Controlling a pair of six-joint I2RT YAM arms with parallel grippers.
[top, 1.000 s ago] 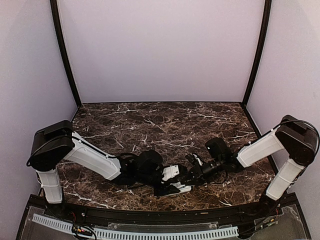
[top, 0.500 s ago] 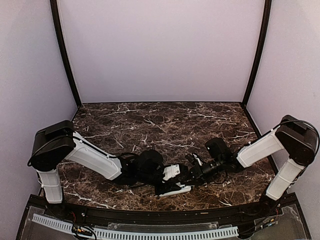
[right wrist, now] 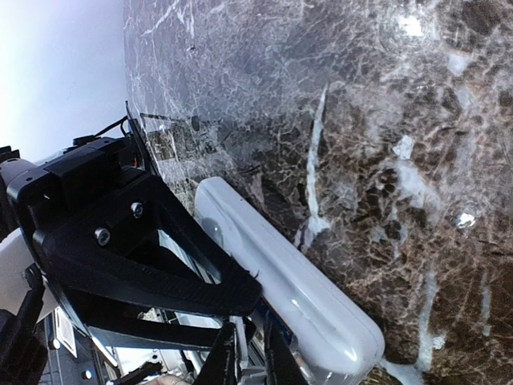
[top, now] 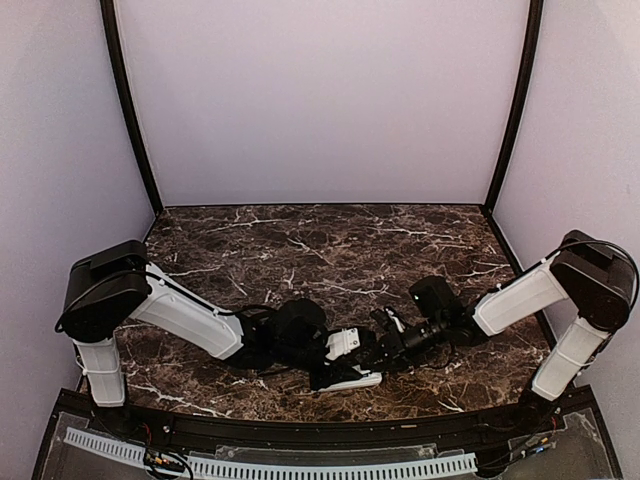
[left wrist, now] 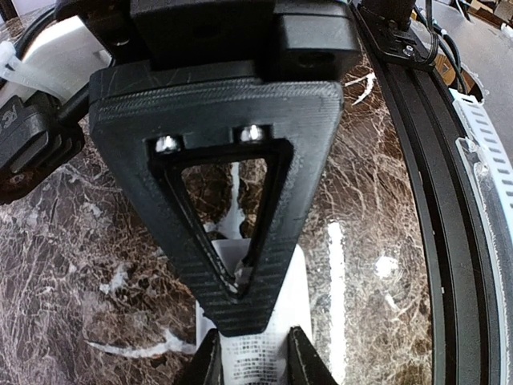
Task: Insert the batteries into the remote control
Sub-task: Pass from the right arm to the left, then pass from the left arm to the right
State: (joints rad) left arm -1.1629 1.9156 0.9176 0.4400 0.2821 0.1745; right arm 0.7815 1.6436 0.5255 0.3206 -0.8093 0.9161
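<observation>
Left end effector (left wrist: 253, 362) narrowed since before, now clasping remote control (right wrist: 298, 298)

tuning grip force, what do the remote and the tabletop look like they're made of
remote control: likely smooth white plastic, glossy, with rounded moulded edges.
tabletop: dark brown marble pattern with white veins, polished enough to mirror lights; real stone or laminate, cannot tell.

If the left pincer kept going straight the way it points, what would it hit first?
The remote control, already inside the left pincer; next, probably the right pincer facing it, though depth is unclear.
</observation>
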